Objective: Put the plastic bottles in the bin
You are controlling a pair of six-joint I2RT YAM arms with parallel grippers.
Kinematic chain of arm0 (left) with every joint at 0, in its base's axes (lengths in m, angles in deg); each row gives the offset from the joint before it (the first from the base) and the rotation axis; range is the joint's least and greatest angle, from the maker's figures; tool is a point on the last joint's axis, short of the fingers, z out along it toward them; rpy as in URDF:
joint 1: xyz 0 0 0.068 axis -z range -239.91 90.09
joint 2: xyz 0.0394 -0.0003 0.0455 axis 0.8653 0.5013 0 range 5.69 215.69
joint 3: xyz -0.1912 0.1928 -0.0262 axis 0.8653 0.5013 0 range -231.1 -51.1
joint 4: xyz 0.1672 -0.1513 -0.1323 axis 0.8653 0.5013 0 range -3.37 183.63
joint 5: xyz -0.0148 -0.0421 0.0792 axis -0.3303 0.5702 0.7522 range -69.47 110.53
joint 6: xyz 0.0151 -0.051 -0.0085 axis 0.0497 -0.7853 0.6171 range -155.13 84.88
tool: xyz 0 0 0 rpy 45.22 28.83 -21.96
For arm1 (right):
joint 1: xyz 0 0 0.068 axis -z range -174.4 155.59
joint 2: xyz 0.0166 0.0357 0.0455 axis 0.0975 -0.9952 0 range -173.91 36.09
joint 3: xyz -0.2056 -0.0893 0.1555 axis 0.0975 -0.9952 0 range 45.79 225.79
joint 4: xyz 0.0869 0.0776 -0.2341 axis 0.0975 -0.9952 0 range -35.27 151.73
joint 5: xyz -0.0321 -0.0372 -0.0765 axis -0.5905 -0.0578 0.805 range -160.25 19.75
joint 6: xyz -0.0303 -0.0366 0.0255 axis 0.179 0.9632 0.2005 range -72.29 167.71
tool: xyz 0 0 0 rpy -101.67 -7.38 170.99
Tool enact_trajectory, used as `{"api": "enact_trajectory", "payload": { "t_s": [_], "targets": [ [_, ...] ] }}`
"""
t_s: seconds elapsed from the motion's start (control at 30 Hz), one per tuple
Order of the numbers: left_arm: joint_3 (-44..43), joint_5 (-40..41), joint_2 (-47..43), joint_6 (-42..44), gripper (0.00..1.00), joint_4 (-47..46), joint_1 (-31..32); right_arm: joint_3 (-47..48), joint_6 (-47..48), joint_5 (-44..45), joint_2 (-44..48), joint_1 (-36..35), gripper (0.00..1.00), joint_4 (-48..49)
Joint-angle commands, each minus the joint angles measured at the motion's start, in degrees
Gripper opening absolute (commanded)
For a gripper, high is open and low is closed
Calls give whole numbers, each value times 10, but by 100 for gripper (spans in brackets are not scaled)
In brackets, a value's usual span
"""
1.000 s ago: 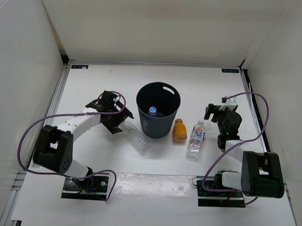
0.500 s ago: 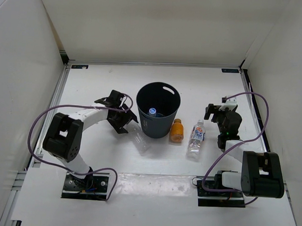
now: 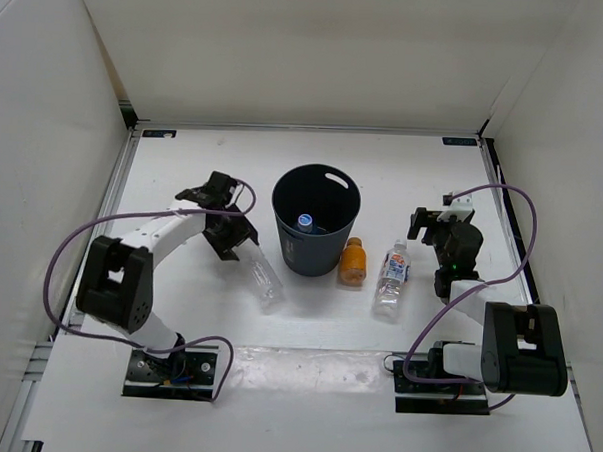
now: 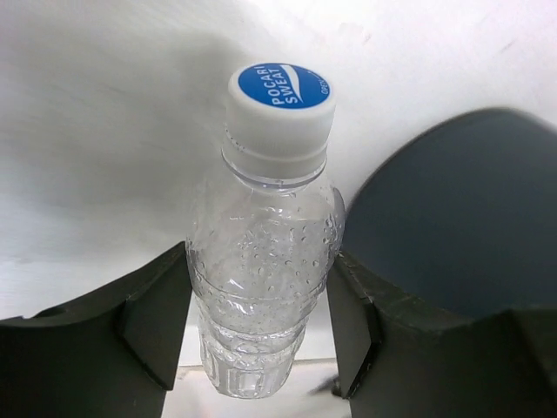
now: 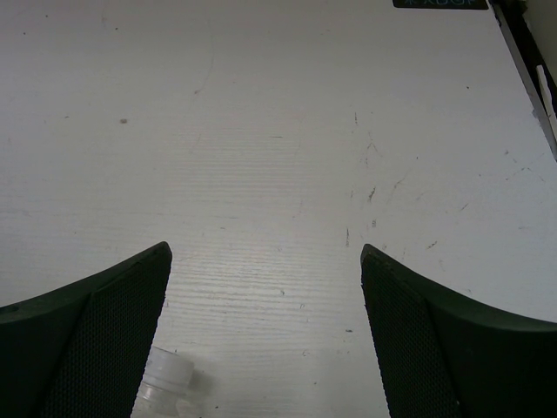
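Gripping the Pocari Sweat bottle [image 4: 265, 287] in your left fingers [image 4: 148, 322], cap ahead, readies it for the bin [image 4: 452, 218] at their right; your right fingers [image 5: 96, 331] gape empty.

- A robotics lab test cell, not a home or a shop.
- Plain white panels [image 3: 289, 55] wall in the left, right and far sides of a white desk [image 3: 184, 161].
- Two robot arms, left [image 3: 166, 235] and right [image 3: 459, 248], are bolted on plates [image 3: 170, 370] at the near edge.
- Loose purple cables [image 3: 65, 251] loop from their bases to the wrists.
- Metal rails [image 3: 118, 198] frame the desk, and small black labels [image 3: 158, 134] mark its far corners.
- A bin [image 3: 315, 222] and small plastic bottles [image 3: 391, 280] sit between the arms.
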Motion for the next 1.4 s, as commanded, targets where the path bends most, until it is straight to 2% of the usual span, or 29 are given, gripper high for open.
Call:
{"api": "enact_trajectory", "payload": {
  "t_s": [0.0,0.17,0.43,0.63,0.8,0.9,1.0,1.37],
  "targets": [
    [-60,102,-83,34,51,57,-12,19,0,1,6,2,90,13],
    [-149,201,-149,84,49,115,-38,18,0,2,6,0,90,15],
    [-338,249,-169,185,50,59,-43,19,1,3,6,-1,90,14],
    [-442,267,-144,271,51,-17,14,18,0,5,5,0,90,15],
    [-508,288,-86,356,53,-73,110,18,0,3,6,-2,90,14],
    [-530,288,-49,376,54,-81,161,18,0,5,6,-2,90,14],
    [-517,289,-34,377,55,-117,192,18,0,5,6,-2,90,13],
    [-468,300,-14,383,58,-152,240,18,1,2,6,0,90,13]
  ]
}}
